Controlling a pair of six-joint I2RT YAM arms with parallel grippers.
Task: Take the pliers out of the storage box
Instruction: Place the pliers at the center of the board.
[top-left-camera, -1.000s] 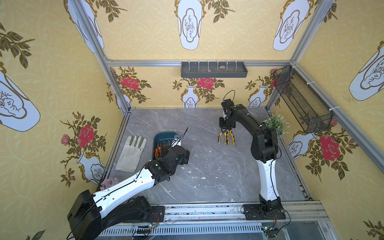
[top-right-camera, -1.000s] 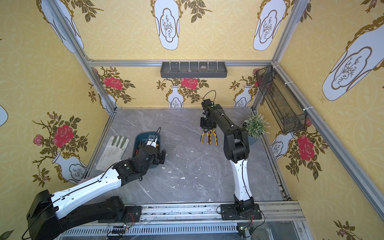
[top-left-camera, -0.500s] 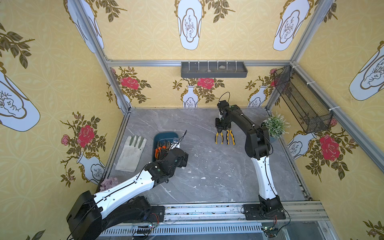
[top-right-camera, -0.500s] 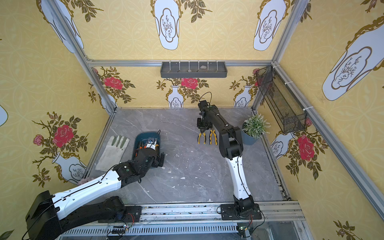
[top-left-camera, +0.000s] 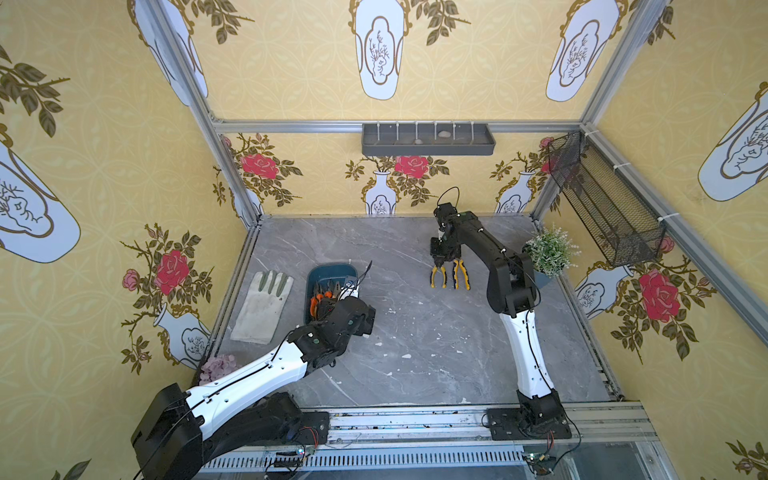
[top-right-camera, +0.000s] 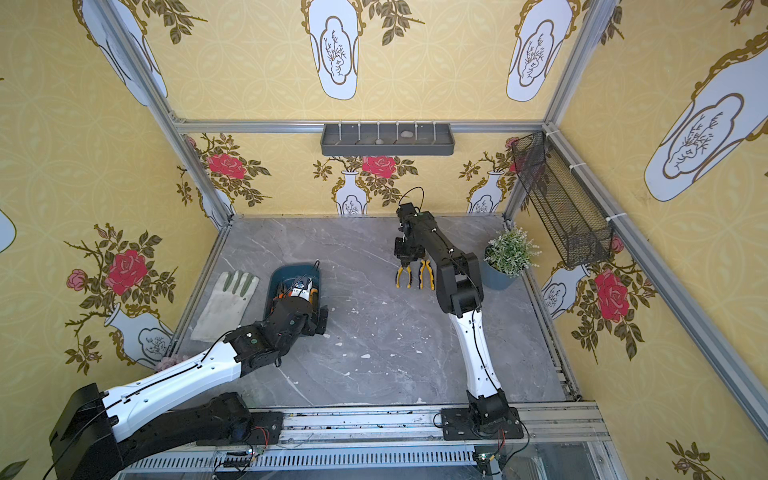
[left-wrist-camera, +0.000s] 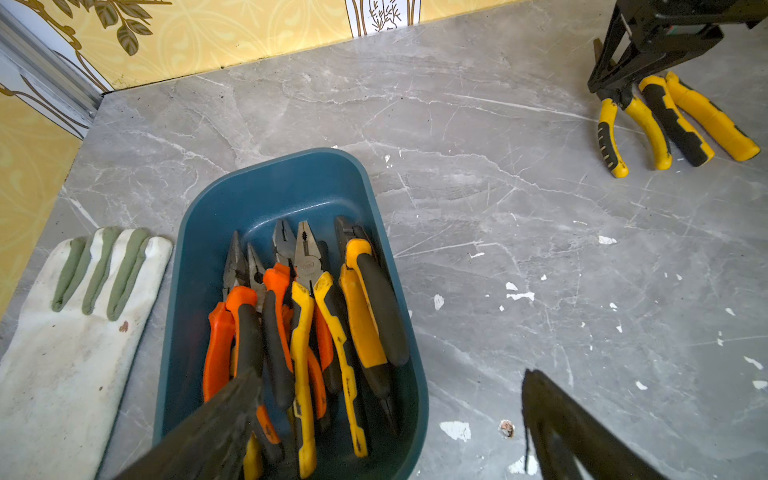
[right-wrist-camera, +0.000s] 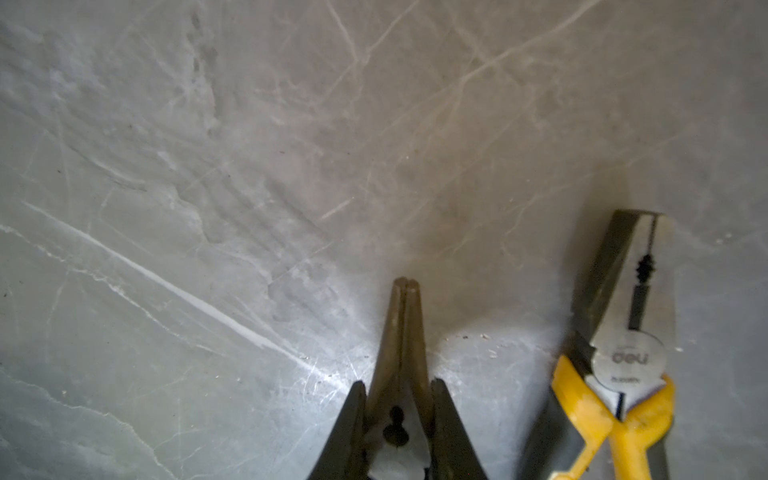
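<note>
A white work glove (left-wrist-camera: 70, 332) lies flat on the grey marbled bench (top-left-camera: 415, 332), on the far side of the storage box (left-wrist-camera: 266, 195) from the left jaws. A potted plant (top-left-camera: 548, 253) stands off to the right of the right jaws. A grey tray (top-left-camera: 428, 139) and a mesh basket (top-left-camera: 602, 203) hang on the walls, well apart from both pairs of jaws. The left jaws are spread wide: one finger (left-wrist-camera: 208, 428) hangs over the orange handles in the box and the other finger (left-wrist-camera: 573, 428) over bare bench outside it, with the box's wall between them. The pliers in the box (left-wrist-camera: 303, 316) are heaped side by side, grey-nosed, with orange-and-black and yellow-and-black handles. Their long axes run along the box's length, noses away from the left jaws and handles toward them. The right jaws are clenched on the head of the long-nosed pliers (right-wrist-camera: 401, 332) near the pivot, and the yellow handles trail back toward the bench's front edge. Just beside them a second yellow pair (right-wrist-camera: 627, 332) lies flat on the bench, parallel, nose pointing the same way.
</note>
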